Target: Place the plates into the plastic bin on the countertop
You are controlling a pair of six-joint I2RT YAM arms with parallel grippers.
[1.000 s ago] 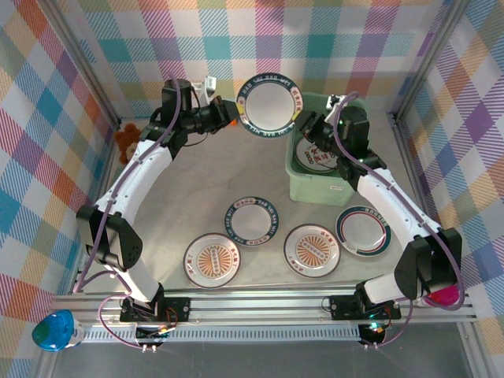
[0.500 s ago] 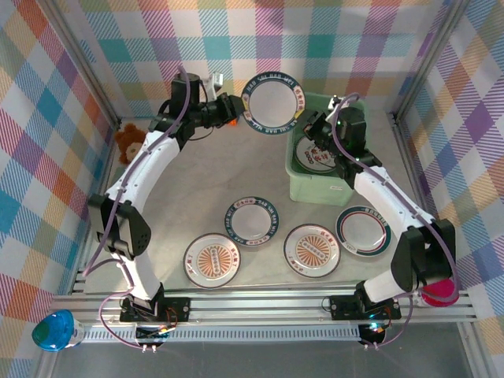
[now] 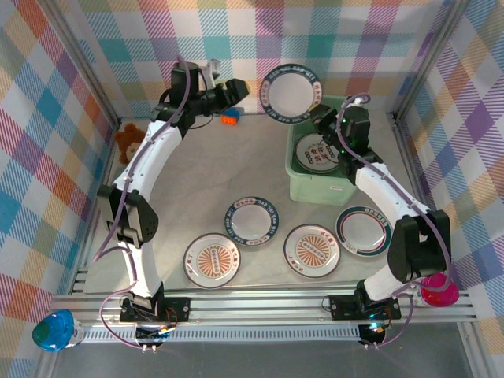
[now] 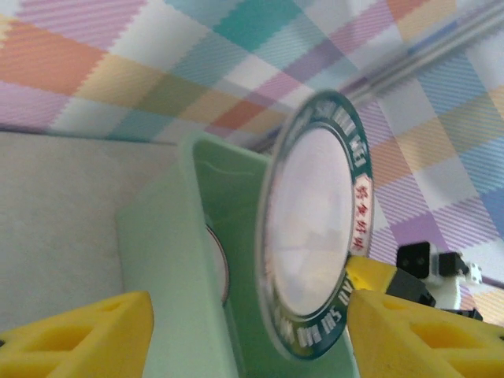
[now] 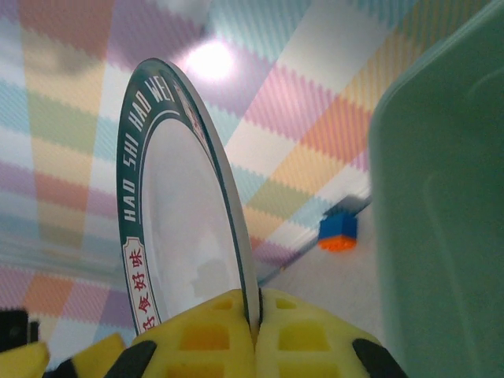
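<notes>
Colourful plaid walls (image 3: 236, 31) surround the beige countertop (image 3: 205, 173), aluminium rail (image 3: 260, 303) in front.

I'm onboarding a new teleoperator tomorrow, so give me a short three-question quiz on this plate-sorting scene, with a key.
1. True or false: the left gripper is shut on the teal-rimmed plate raised near the plastic bin.
2. How many plates lie flat on the countertop?
3. The right gripper grips the raised plate by: A) its rim, B) its centre, C) not at all.
Key: 1 false, the left gripper is open; 2 four; 3 A.
</notes>
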